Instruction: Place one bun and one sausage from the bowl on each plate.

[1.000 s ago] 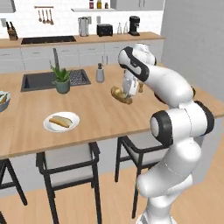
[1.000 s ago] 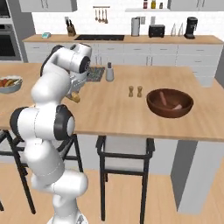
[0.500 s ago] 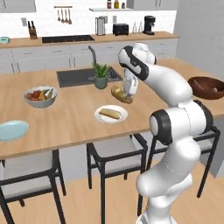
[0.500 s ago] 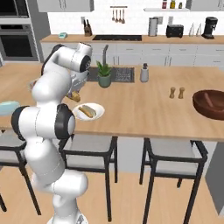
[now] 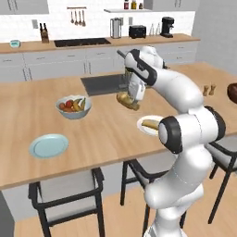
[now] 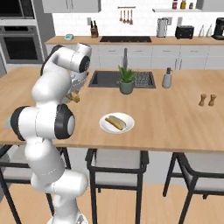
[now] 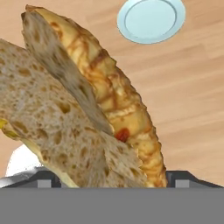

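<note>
A bright kitchen, its long wooden counter (image 5: 102, 134) running across the room: the robot's fingers (image 5: 131, 98) are clamped wide around a bun (image 5: 127, 100), carried clear of the surface between two plates. The white plate (image 6: 116, 123), near the counter's front edge, already holds its bun, which seems why this bun rides toward the pale blue plate (image 5: 49, 145), bare and well apart to the left. In the hand view that blue plate (image 7: 151, 19) lies beyond the bun (image 7: 83, 105). A fruit bowl (image 5: 73, 106) stands between them on the way.
</note>
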Available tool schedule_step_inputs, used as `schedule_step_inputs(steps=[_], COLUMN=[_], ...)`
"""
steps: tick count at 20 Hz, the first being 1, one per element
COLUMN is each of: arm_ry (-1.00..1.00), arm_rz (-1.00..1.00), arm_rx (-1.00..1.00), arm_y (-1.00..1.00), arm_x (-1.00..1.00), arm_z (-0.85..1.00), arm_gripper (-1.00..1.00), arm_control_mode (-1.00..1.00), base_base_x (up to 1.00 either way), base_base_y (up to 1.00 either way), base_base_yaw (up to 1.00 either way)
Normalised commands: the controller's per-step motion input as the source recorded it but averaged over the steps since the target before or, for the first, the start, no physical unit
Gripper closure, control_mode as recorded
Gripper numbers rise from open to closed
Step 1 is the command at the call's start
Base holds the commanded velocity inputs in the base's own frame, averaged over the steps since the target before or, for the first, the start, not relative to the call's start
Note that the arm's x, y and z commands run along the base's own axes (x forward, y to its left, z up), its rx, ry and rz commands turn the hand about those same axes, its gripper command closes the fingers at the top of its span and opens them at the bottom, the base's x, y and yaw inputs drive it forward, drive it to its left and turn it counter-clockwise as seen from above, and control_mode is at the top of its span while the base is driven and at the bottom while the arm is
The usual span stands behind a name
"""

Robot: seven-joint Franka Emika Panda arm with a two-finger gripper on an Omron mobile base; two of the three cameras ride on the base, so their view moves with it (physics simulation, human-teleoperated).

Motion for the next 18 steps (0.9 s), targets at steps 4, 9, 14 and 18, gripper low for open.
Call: schedule_step_inputs(steps=[4, 9, 14, 18], arm_ry=[0.00, 0.00, 0.00, 0.00], arm_rz=[0.00, 0.00, 0.00, 0.00], arm_rx=[0.00, 0.00, 0.00, 0.00], arm_y=[0.00, 0.00, 0.00, 0.00], arm_x=[0.00, 0.00, 0.00, 0.00], arm_z=[0.00, 0.00, 0.00, 0.00], arm_gripper=[1.00, 1.00, 1.00, 1.00], arm_control_mode=[1.00, 1.00, 1.00, 1.00], base_base_x=[-0.20, 0.02, 0.15, 0.41], base_base_y=[1.00, 0.83, 0.56, 0.46], base_base_yaw=[-0.02, -0.04, -0.01, 0.00])
